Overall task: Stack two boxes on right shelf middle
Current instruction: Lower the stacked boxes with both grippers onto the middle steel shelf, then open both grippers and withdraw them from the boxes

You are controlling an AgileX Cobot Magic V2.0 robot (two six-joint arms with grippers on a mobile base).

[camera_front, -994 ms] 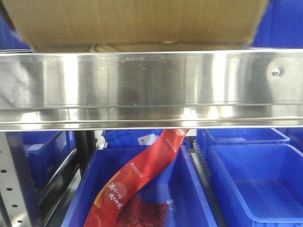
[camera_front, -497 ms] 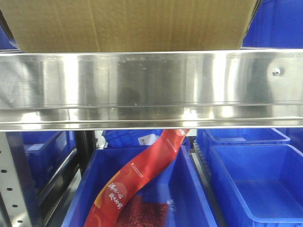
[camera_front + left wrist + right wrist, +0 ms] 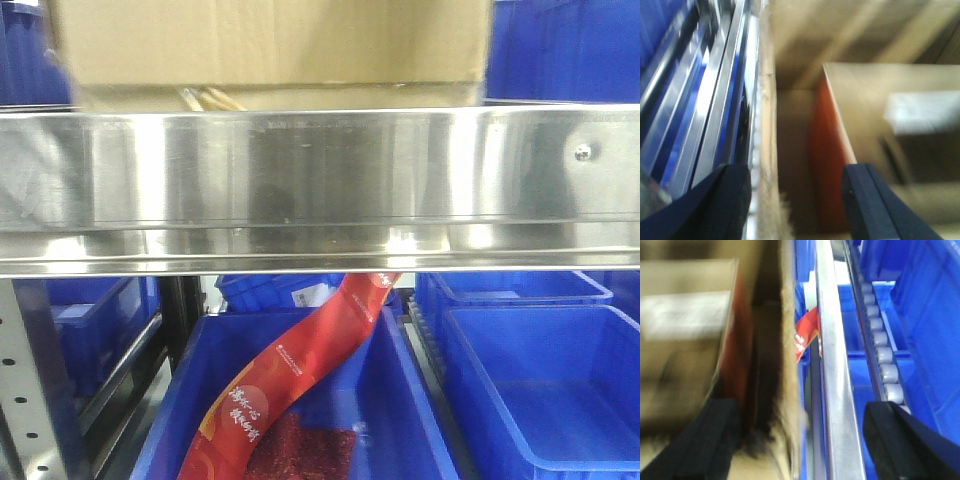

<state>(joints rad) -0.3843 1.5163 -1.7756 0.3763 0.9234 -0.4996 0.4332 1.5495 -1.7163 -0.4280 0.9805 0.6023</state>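
A big tan corrugated cardboard box (image 3: 270, 45) is seen above the broad mirror-like lip of the shiny stainless-steel shelf (image 3: 320, 180), with a flatter strip of tan cardboard (image 3: 270, 97) just visible beneath it, so a stacked pair appears to be formed near the middle of the board; whether the upper box is fully settled cannot be told. In both blurred wrist views a box wall is straddled rather than pinched: the left pincer (image 3: 795, 200) is spread wide, one finger outside by the steel rails and one inside the box, and the right pincer (image 3: 800, 440) is likewise held wide across the frayed cardboard edge. Neither is seen to clamp anything, a pose judged to suit steadying or letting go. Below, a red printed packet (image 3: 290, 390) lies in a blue plastic bin (image 3: 420, 400).
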